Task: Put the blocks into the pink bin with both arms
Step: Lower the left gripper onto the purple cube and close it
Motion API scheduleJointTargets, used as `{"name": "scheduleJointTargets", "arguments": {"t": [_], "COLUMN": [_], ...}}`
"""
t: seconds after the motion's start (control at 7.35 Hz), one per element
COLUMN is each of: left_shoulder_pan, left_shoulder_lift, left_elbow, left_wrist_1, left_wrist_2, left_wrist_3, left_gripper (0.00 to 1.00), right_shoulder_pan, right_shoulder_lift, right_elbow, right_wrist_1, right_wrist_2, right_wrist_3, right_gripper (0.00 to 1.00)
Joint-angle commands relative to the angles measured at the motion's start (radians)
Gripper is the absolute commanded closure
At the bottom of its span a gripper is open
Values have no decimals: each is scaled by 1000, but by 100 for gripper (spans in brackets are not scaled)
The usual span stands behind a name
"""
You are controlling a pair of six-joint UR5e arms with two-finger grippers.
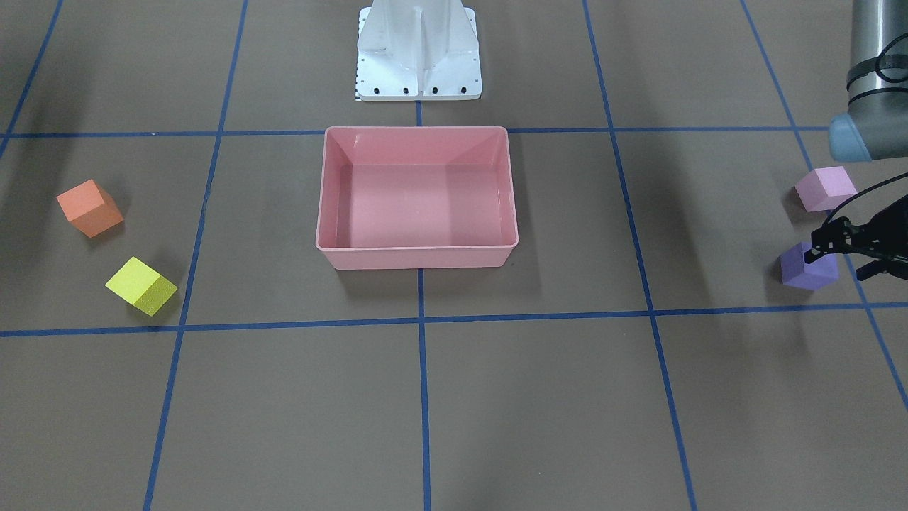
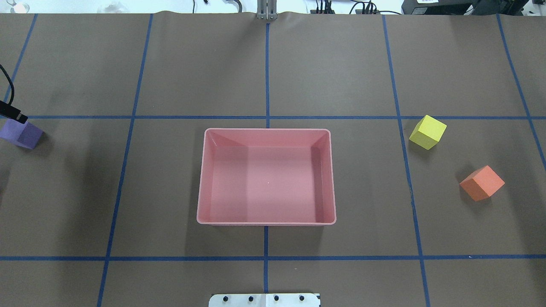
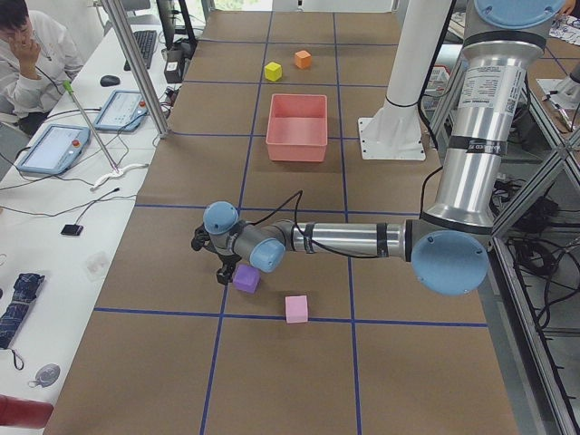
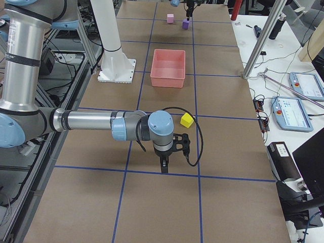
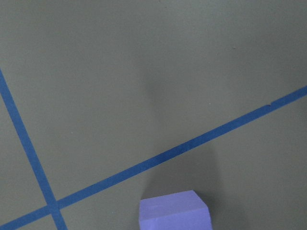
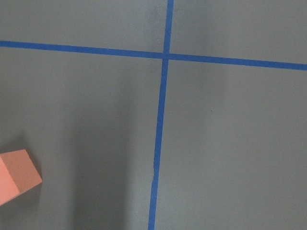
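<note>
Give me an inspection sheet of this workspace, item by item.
Surface: brown table with a blue tape grid.
Job's things: pink bin holds no blocks; orange block and yellow block on the robot's right; purple block and lilac block on its left.
Clutter: nothing seen.
Grippers: left gripper at the purple block, contact unclear; right gripper low over the table; both jaws open.
Cables: black cable looped at the right wrist.
Surroundings: white base; operator; tablets on a side bench.
</note>
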Motion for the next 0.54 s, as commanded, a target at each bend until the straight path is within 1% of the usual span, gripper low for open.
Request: {"name": "scheduleJointTargets", "arguments": {"t": [0.0,0.14,0.27,0.41], "left_shoulder_pan": [18,18,25,45], "left_shoulder_lift": [6,8,9,10], "left_elbow": [17,20,17,19], "left_wrist_1": [-8,-9,-11,-11], "left_wrist_2": [2,11,48,56], "left_wrist_3": [-20,-23,-58,-73], "left_gripper": [0,0,0,0], "right_shoulder_pan": [0,0,-2,-2], "right_shoulder_lift": [0,0,0,0], "right_elbow": [-14,-14,-16,-16], "right_wrist_1": [4,5,5,5], "right_wrist_2": [1,1,1,1], "right_wrist_3": [0,2,2,4], "right_gripper": [0,0,0,0]}}
